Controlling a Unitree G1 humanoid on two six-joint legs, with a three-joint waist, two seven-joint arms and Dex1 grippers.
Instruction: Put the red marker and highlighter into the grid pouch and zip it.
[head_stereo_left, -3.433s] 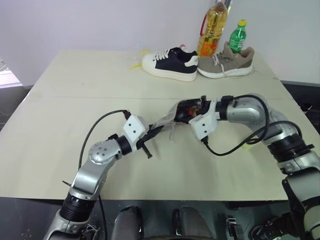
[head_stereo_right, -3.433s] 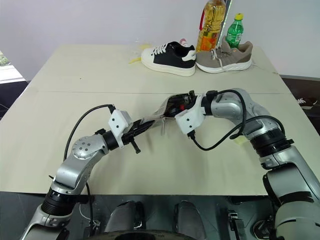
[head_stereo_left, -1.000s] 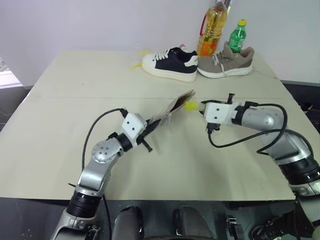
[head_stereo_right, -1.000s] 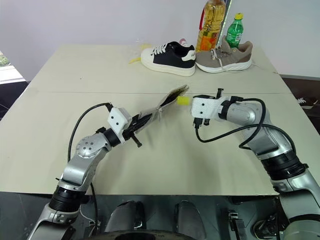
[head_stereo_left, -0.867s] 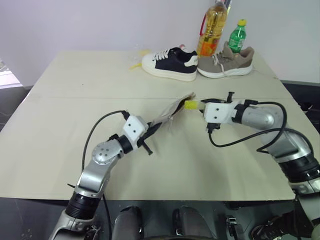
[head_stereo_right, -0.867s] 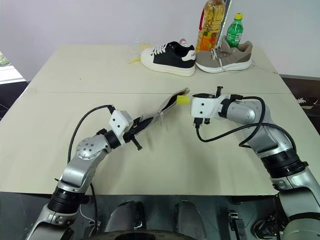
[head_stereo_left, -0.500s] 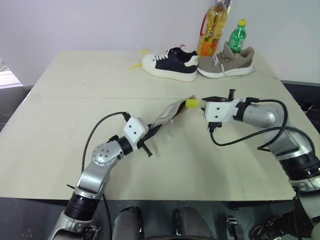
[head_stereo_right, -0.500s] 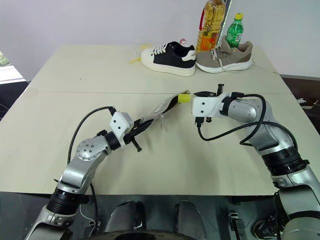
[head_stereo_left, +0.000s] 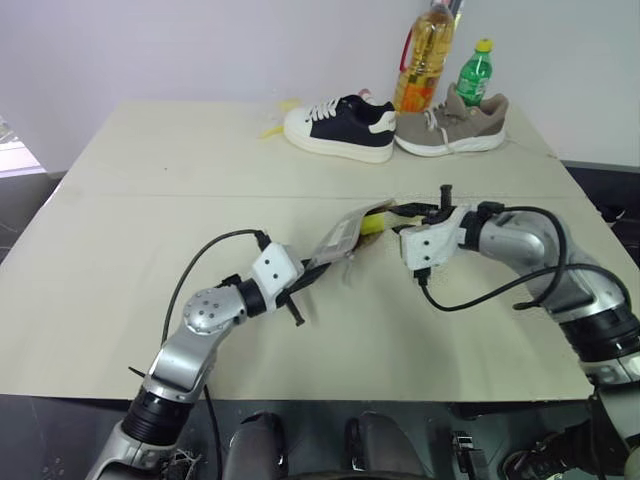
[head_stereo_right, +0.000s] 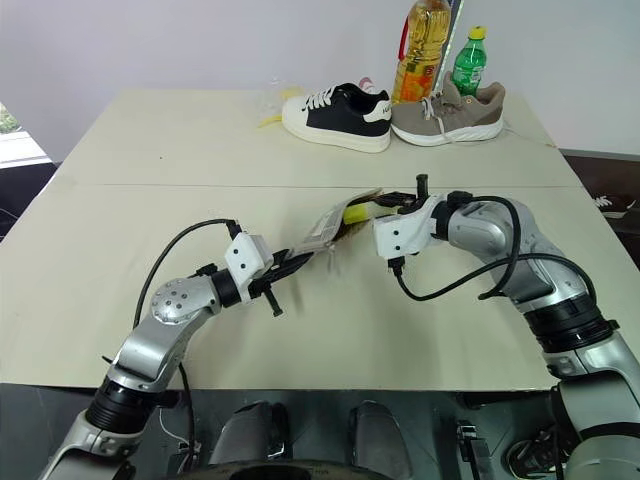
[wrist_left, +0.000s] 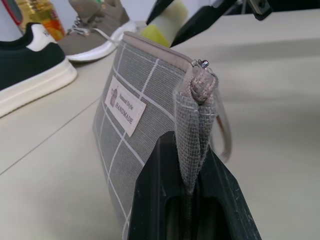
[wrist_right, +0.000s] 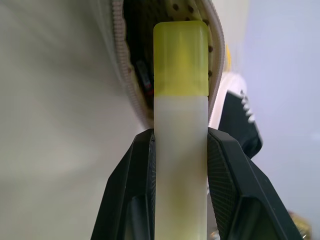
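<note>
My left gripper (wrist_left: 192, 150) is shut on one end of the grid pouch (head_stereo_left: 338, 236), a grey fabric pouch with white lines and a small label, holding it up off the table with its mouth open. The highlighter (wrist_right: 180, 115), pale with a yellow cap, sits clamped in my right gripper (wrist_right: 180, 134). Its cap points into the pouch's open mouth, right at the zipper edge. A bit of the red marker (wrist_right: 145, 76) shows deep inside the pouch. In the left eye view the right gripper (head_stereo_left: 398, 213) is just right of the pouch's raised end.
At the back of the beige table (head_stereo_left: 150, 200) stand a black-and-white sneaker (head_stereo_left: 340, 128), a grey sneaker (head_stereo_left: 450, 128), an oil bottle (head_stereo_left: 425, 55) and a green bottle (head_stereo_left: 475, 72). A small yellow scrap (head_stereo_left: 272, 128) lies left of the sneakers.
My right gripper has rolled and shifted a little, with the highlighter's cap at the pouch's open mouth. The left gripper still holds the pouch, now slightly lower.
</note>
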